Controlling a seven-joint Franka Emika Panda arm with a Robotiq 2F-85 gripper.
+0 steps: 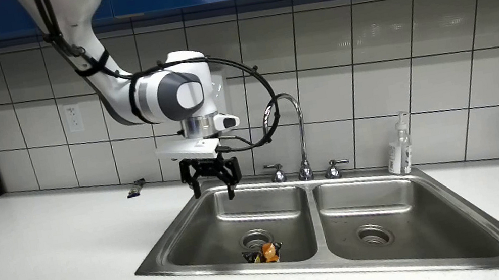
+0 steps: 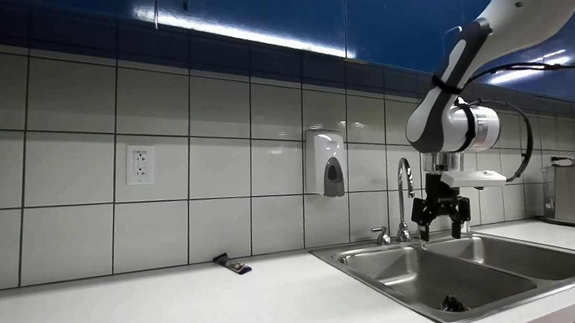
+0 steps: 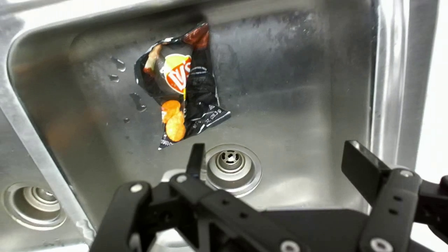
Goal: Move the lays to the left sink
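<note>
A black Lay's chip bag (image 3: pixel 199 84) with orange chips printed on it lies on the floor of a sink basin, beside the drain. In an exterior view the bag (image 1: pixel 269 252) is in the left basin (image 1: pixel 201 246) near its front wall, partly hidden by the rim. In an exterior view only its dark top (image 2: pixel 453 304) shows. My gripper (image 3: pixel 274 150) is open and empty, pointing down above the same basin. The gripper (image 1: pixel 214 195) hangs over the basin's back left part, apart from the bag; it also shows in an exterior view (image 2: pixel 440 236).
A divider (image 1: pixel 318 230) separates the left basin from the right basin (image 1: pixel 415 234). A tall faucet (image 1: pixel 302 136) and handles stand behind the sink. A soap bottle (image 1: pixel 400 149) stands at the back right. A small dark wrapper (image 2: pixel 232 264) lies on the counter near the wall.
</note>
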